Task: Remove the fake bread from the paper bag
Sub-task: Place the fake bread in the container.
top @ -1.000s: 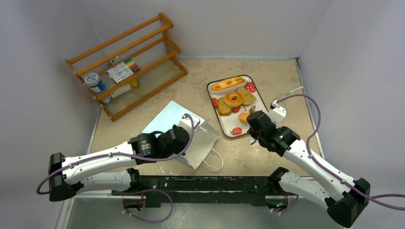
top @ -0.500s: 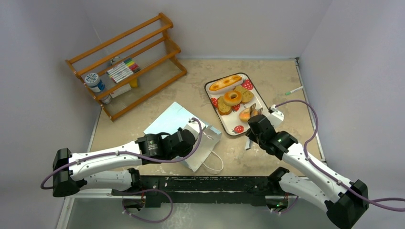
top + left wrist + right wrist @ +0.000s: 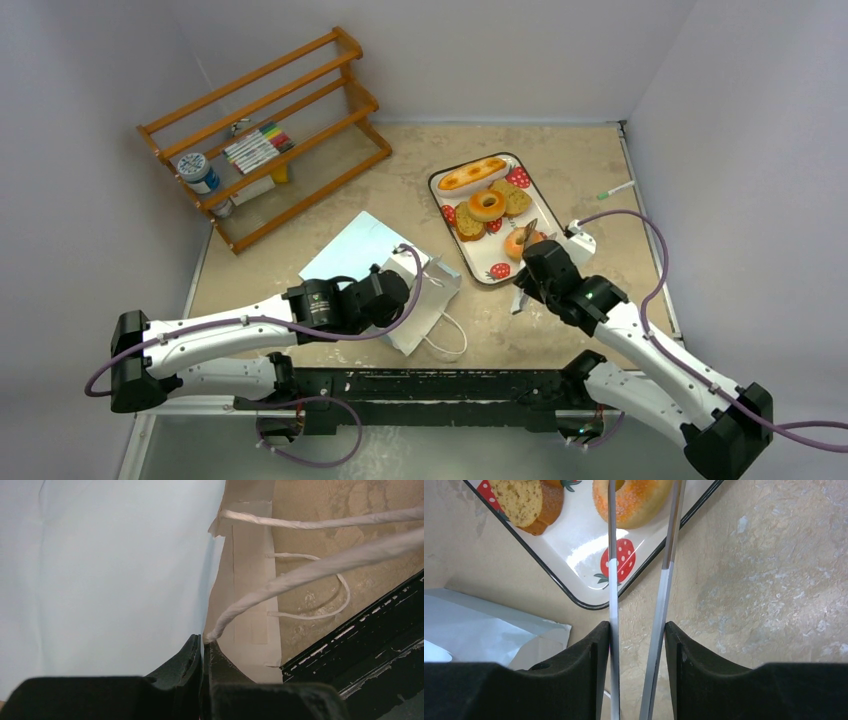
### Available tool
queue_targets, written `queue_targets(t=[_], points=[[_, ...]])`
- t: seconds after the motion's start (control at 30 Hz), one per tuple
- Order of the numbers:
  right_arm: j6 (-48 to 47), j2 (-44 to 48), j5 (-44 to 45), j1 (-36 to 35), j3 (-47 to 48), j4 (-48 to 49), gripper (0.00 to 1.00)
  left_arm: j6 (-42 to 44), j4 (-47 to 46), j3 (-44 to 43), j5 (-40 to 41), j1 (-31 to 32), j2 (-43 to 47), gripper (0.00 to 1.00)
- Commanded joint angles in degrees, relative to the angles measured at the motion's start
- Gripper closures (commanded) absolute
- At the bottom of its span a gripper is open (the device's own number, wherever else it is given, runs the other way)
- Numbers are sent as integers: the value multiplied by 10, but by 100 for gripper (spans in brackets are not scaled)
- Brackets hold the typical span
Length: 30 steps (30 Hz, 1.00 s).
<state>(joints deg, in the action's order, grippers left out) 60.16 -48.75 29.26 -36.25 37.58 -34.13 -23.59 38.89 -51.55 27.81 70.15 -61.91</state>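
The pale-blue paper bag point(image 3: 355, 245) lies flat on the table, mouth toward the near right. My left gripper point(image 3: 397, 292) is shut on the bag's rim point(image 3: 220, 605) beside a white cord handle point(image 3: 300, 570). My right gripper point(image 3: 537, 262) holds the long metal tongs point(image 3: 663, 595), whose two arms straddle an orange sugared ring point(image 3: 634, 500) over the strawberry-print tray point(image 3: 497, 271). On the tray lie the golden loaf point(image 3: 473, 173), a tan bagel point(image 3: 487, 205) and toast slices point(image 3: 470, 222). I cannot see inside the bag.
A wooden rack point(image 3: 265, 130) with markers and a small jar stands at the back left. The white object with a cable point(image 3: 582, 238) right of the tray is my right wrist camera. The black rail point(image 3: 420, 385) runs along the near edge.
My right gripper has come down a little and opened wider. My left gripper still holds the bag's rim.
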Motion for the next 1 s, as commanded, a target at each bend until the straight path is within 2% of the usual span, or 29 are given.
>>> queue_targets(t=[0.0, 0.47, 0.8, 0.97], points=[[0, 13, 7, 3, 34, -9, 54, -13, -1, -26, 20, 1, 8, 100], [0, 33, 29, 3, 82, -39, 55, -19, 25, -48, 49, 1, 29, 100], [-6, 78, 53, 4, 86, -27, 55, -91, 87, -74, 74, 1, 62, 100], [-29, 85, 54, 3, 86, -8, 55, -97, 103, -82, 48, 4, 28, 100]])
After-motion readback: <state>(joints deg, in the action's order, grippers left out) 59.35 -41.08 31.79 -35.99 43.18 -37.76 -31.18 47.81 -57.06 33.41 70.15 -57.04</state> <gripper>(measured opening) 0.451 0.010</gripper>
